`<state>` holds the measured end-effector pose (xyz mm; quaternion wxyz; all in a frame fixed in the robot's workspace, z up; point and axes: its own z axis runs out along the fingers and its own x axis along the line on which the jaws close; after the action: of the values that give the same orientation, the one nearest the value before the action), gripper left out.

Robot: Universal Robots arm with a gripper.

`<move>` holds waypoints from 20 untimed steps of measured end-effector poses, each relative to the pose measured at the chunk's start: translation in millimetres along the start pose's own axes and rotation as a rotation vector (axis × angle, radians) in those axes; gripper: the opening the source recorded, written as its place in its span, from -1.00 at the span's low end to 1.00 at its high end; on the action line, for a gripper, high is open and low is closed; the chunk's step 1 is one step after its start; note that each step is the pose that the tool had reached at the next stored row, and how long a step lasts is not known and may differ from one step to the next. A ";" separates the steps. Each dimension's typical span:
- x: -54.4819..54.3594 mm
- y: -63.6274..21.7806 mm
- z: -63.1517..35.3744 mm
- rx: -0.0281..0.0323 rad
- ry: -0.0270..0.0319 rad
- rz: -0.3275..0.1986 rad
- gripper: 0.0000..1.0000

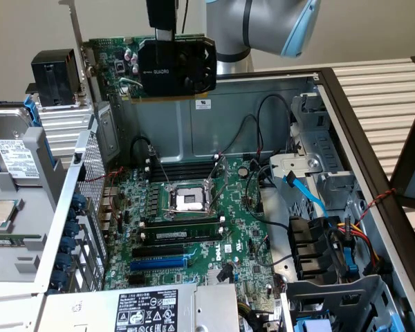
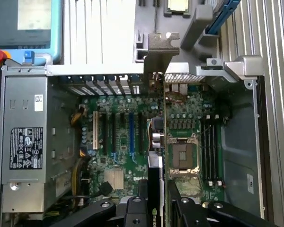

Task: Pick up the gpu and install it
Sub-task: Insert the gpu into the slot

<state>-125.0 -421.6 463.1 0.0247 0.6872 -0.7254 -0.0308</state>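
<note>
The gpu (image 1: 173, 66), a green board with a black cooler shroud and a silver end bracket, hangs upright in the air above the open computer case. My gripper (image 1: 163, 31) is shut on its top edge. In the wrist view the gpu (image 2: 157, 156) shows edge-on, its silver bracket (image 2: 161, 47) pointing toward the case's rear slot openings, and my gripper (image 2: 156, 208) clamps it from both sides. Below lies the green motherboard (image 1: 200, 235) with its blue expansion slot (image 1: 159, 263), which also shows beside the card's edge as the blue slot (image 2: 131, 135).
The CPU socket (image 1: 190, 200) sits mid-board. A grey power supply (image 1: 152, 308) fills the case's near end. Drive cages and coloured cables (image 1: 332, 235) crowd the exterior view's right. A labelled hard drive (image 1: 14, 155) and a loose processor (image 1: 1, 213) lie outside on the left.
</note>
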 end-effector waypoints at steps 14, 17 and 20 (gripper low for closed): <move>-0.3 -11.9 24.6 0.0003 0.0031 -0.012 -0.47; -0.1 -10.9 30.1 0.0003 0.0022 -0.001 -0.47; 2.1 -10.3 35.5 0.0003 0.0018 0.005 -0.47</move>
<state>-117.6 -423.9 426.9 0.0253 0.6854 -0.7271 -0.0301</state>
